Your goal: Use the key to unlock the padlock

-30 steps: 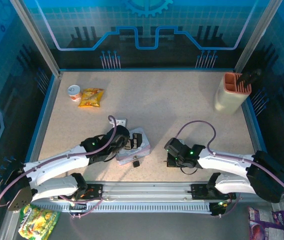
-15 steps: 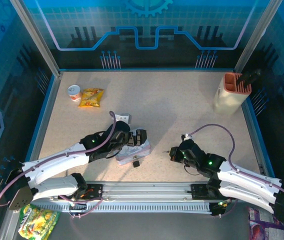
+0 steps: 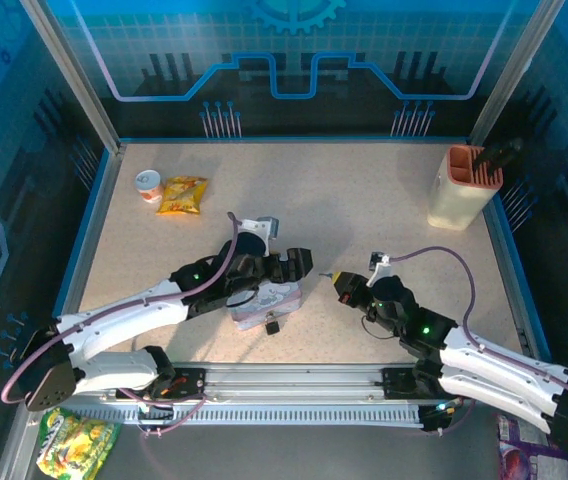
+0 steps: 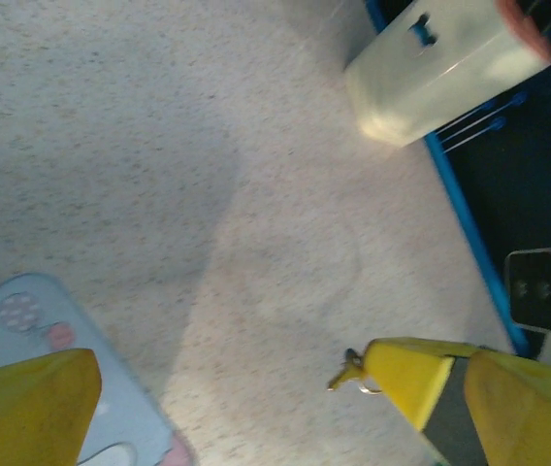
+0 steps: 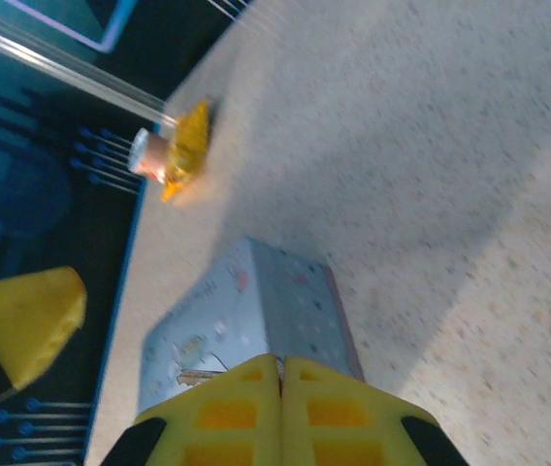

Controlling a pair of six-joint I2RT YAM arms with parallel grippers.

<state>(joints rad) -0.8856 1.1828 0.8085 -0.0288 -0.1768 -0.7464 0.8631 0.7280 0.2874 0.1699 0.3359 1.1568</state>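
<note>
Right gripper (image 3: 341, 281) is clamped shut on the key (image 4: 350, 373), just right of the tin (image 3: 282, 298) and clear of it. Key's long axis runs roughly level, its free end sticking out of the fingertips toward the tin. Padlock (image 3: 272, 325) lies on the table just beside the tin's near edge; too small to tell which way it points. Left gripper (image 3: 301, 264) is spread wide, holding nothing, above the tin's far-right corner. Count: one key, one padlock, one tin.

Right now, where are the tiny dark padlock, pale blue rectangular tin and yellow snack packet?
Tiny dark padlock (image 3: 272, 326): top external view, its body.
Pale blue rectangular tin (image 5: 227, 316): right wrist view, patterned face.
Yellow snack packet (image 3: 183, 194): top external view, centre.
</note>
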